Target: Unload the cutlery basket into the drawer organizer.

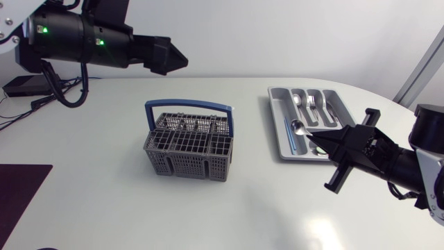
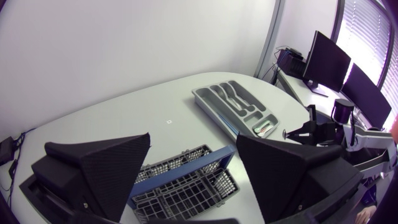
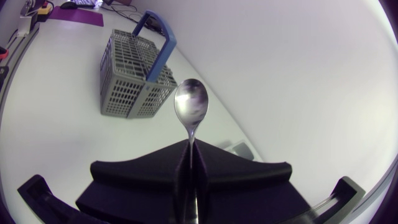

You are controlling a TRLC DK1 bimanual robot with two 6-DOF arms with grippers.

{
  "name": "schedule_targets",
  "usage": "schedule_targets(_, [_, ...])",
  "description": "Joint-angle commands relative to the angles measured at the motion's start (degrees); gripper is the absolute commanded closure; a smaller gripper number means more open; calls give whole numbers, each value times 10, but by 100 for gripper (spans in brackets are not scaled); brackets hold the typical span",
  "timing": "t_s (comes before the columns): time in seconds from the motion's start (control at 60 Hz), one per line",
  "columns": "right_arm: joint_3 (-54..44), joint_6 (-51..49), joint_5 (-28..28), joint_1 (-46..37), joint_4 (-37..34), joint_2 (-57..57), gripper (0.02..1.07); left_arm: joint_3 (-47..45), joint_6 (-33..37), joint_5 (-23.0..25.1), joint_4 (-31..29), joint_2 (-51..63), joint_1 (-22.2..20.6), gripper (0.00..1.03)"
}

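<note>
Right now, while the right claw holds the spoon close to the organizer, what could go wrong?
1. The right claw pinches the spoon only at its thin handle, with the bowl sticking far out. It might swivel or slip when tilted.
2. The spoon appears to hang over one end of the drawer organizer, where cutlery already lies. Released there, it may strike a divider or land in the wrong compartment.

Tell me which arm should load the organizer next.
Right. The right hand is shut on a spoon right at the drawer organizer; the left hand hangs open and empty, nearer the basket.
</note>
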Motion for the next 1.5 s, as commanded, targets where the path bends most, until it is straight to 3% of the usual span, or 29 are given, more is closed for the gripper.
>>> schedule_targets(0.0, [13, -68, -39, -52, -24, 53, 101, -29, 45, -6, -2, -13, 12, 5])
schedule_targets(0.25, [86, -208, -79, -153, -24, 269, 101, -70, 122, -54, 8, -18, 29, 5])
schedule_targets(0.633, [267, -314, -77, -240, -90, 485, 101, -130, 185, -55, 12, -43, 100, 5])
schedule_targets(0.933, [313, -366, -54, -236, -142, 521, 101, -159, 202, -55, 16, -62, 114, 5])
schedule_targets(1.233, [317, -391, -20, -218, -149, 527, 100, -173, 211, -55, 15, -83, 114, 5])
schedule_targets(1.333, [312, -406, -4, -214, -149, 527, 85, -175, 213, -55, 13, -88, 114, 5])
schedule_targets(1.417, [313, -406, 9, -213, -148, 524, 48, -174, 215, -55, 10, -95, 117, 5])
schedule_targets(1.483, [311, -402, 12, -214, -148, 514, 38, -174, 219, -55, 6, -100, 121, 5])
